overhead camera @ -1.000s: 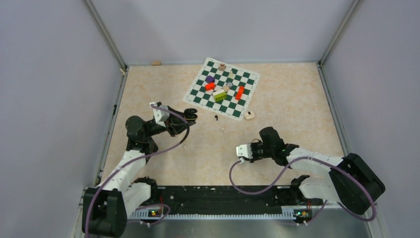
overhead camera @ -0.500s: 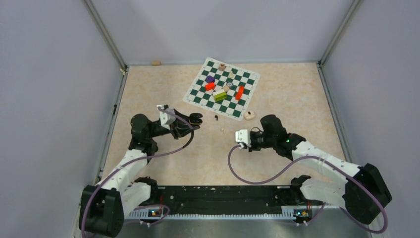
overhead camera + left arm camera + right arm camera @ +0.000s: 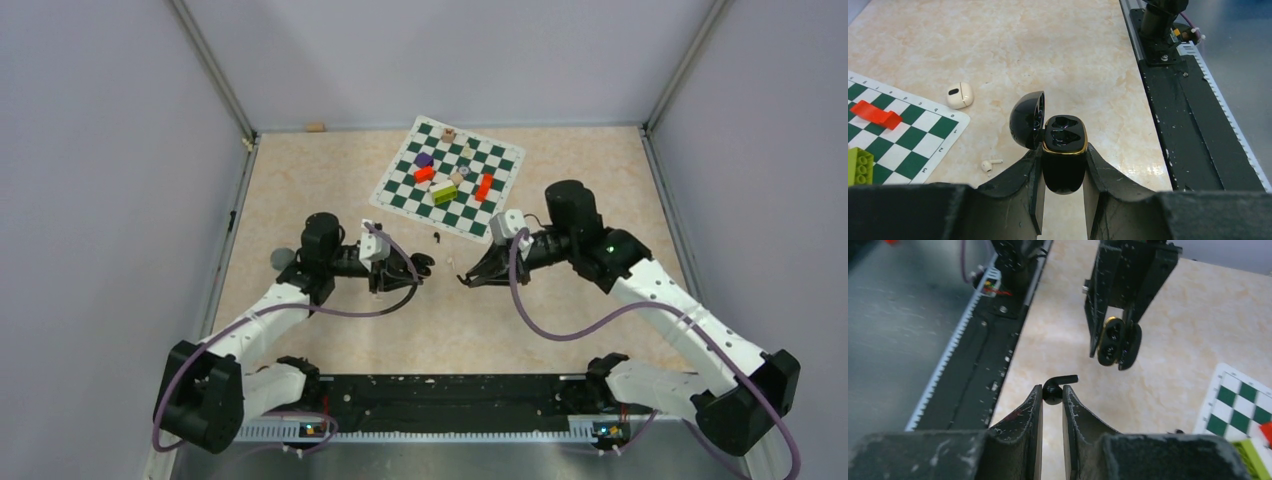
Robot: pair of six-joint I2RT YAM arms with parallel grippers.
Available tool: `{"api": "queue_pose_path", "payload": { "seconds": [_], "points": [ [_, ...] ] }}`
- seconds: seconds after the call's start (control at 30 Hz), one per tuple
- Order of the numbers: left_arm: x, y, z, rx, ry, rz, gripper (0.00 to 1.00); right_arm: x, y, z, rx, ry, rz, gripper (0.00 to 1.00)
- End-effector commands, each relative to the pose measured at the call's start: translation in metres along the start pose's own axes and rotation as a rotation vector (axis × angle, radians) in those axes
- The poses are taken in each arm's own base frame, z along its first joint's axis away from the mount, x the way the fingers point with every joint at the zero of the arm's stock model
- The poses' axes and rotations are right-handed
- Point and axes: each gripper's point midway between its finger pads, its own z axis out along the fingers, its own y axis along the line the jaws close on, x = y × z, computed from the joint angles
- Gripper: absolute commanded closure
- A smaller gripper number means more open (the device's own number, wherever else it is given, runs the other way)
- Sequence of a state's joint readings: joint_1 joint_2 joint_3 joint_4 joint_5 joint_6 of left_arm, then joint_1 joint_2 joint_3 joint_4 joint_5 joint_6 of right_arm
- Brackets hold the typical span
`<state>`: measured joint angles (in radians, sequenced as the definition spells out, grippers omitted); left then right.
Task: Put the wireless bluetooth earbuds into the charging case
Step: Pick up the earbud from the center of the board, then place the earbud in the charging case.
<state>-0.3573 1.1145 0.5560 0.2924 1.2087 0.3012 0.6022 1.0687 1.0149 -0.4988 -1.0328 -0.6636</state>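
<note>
My left gripper (image 3: 416, 266) is shut on the charging case (image 3: 1064, 165), a glossy black pod with a gold rim. Its lid (image 3: 1026, 120) is swung open and both cavities look empty. My right gripper (image 3: 466, 280) is shut on one black earbud (image 3: 1052, 389), stem pointing left. It faces the case (image 3: 1114, 342) across a short gap, both held above the table. The second black earbud (image 3: 437, 238) lies on the table near the chessboard's front edge.
A chessboard mat (image 3: 470, 190) with several coloured blocks lies behind the grippers. A white earbud (image 3: 990, 164) and a white case (image 3: 959, 95) lie on the table near the mat (image 3: 903, 150). The black base rail (image 3: 1188, 115) runs along the near edge.
Both grippers have moved toward the middle of the table. The left carried the case to the right; the right swung up and left, now pointing at the case.
</note>
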Motion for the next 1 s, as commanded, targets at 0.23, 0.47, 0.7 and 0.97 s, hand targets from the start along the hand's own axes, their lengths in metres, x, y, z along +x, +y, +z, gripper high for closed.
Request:
{"api": "queue_pose_path", "payload": {
  "seconds": [0.23,0.47,0.7,0.97],
  "points": [
    [-0.005,-0.014,0.01,0.112,0.011,0.035,1.0,-0.043,0.025,0.001,-0.241,-0.236,0.265,0.92],
    [-0.001,-0.031,0.016,0.199,0.019,0.04,1.0,-0.038,0.015,0.007,-0.242,-0.23,0.299,0.93],
    [0.002,-0.041,0.017,0.25,0.028,0.027,1.0,-0.027,0.006,0.016,-0.232,-0.244,0.359,0.93],
    [0.002,-0.047,0.02,0.28,0.031,0.022,1.0,-0.018,-0.001,0.029,-0.235,-0.231,0.392,0.94]
  ]
}}
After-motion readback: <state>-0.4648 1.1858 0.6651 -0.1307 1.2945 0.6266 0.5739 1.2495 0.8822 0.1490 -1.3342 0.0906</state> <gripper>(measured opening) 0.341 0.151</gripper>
